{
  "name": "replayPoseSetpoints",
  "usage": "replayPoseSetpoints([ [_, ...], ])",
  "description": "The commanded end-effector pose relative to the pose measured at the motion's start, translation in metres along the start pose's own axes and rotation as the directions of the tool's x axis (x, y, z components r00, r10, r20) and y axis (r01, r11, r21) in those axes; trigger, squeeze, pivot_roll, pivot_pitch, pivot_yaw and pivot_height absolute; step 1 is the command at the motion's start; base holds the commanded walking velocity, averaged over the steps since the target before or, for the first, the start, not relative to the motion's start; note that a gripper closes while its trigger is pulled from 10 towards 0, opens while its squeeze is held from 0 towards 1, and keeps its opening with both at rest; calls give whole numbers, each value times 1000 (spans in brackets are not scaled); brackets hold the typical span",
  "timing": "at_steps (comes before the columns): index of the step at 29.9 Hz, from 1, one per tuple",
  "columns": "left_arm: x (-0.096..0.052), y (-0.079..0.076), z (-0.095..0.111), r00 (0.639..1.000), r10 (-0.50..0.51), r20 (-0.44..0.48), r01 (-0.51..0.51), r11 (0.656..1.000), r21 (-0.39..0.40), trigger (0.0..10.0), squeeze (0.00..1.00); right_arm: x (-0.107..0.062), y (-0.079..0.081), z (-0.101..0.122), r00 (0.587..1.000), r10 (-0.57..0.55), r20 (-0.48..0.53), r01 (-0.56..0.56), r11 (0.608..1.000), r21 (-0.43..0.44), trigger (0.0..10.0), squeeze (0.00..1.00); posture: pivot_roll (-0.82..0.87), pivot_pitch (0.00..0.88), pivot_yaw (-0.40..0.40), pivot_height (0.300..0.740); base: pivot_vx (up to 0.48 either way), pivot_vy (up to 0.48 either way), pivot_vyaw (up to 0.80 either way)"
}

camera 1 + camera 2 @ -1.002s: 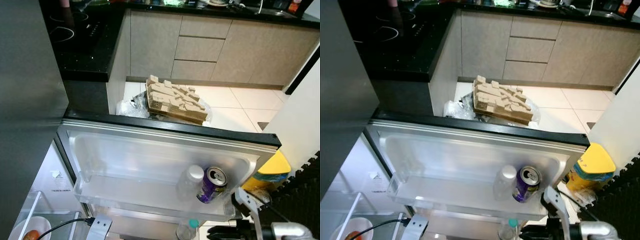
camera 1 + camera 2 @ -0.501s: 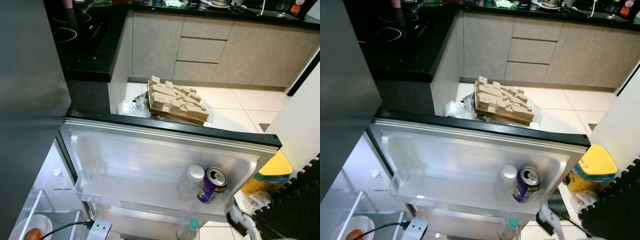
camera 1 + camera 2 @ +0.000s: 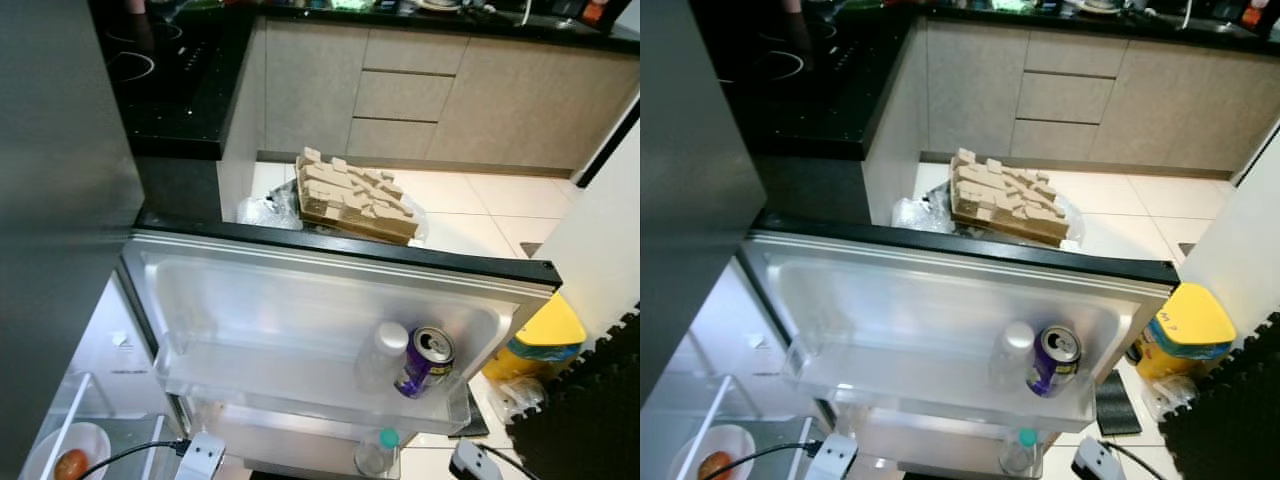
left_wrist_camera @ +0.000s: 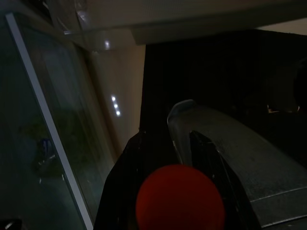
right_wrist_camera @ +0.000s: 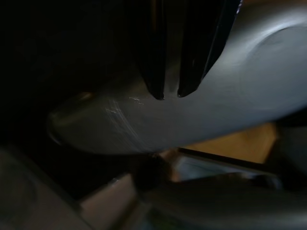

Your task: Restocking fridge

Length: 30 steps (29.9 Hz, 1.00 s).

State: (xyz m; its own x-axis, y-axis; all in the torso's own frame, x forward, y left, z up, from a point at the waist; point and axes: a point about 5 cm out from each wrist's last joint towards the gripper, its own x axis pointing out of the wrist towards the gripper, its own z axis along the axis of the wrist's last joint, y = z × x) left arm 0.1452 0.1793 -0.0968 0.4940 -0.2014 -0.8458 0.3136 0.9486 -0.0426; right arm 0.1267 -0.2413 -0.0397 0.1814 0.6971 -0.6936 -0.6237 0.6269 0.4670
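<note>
The fridge door stands open in front of me, its inner face toward me and its long top edge running left to right across the scene. Beyond it are the kitchen counter, a stack of cardboard on the tiled floor and a yellow bin to the far right. The upper door shelf runs the same left-to-right way, and its left stretch is bare plastic.

At the shelf's right end stand a clear bottle with a white cap and a purple can, touching each other, both with their long axes upright and tops pointing up; the can leans slightly. Below them, in the lower door shelf, a second small bottle with a teal cap stands upright.

My left gripper hangs low beside the fridge interior, fingers closed round a red, rounded object I cannot identify in the dark. My right gripper hangs idle, fingers nearly together on nothing.

I judge the bare left stretch of the upper shelf lies up and forward from my left gripper, and the left arm is the nearer one.
</note>
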Motion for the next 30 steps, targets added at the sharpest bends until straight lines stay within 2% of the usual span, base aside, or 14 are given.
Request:
replayPoseSetpoints([
  [1,1,-13,-11,998,-40,-42,40,999,-2,10000,0,2,-1,-10,999,-48,-14,48,999,19,10000,0,-15,37,-74,740,-266,0,0],
  [6,1,-14,-11,998,-41,-46,42,999,4,10000,0,7,-7,-18,987,-157,-18,158,986,47,10000,0,-15,37,-74,740,-257,0,0],
  [14,0,-12,-11,998,-39,-53,39,999,12,10000,0,11,-9,-32,967,-249,-49,252,965,70,10000,0,-10,34,-66,740,-62,0,0],
  [23,0,-12,-12,996,-63,-65,65,998,21,10000,0,14,-9,-38,960,-273,-56,277,957,82,10000,0,-12,26,-66,740,0,0,0],
  [30,1,-13,-11,996,-57,-65,59,998,30,10000,0,15,-11,-39,956,-288,-57,292,953,81,10000,0,-9,19,-69,740,0,-282,0],
])
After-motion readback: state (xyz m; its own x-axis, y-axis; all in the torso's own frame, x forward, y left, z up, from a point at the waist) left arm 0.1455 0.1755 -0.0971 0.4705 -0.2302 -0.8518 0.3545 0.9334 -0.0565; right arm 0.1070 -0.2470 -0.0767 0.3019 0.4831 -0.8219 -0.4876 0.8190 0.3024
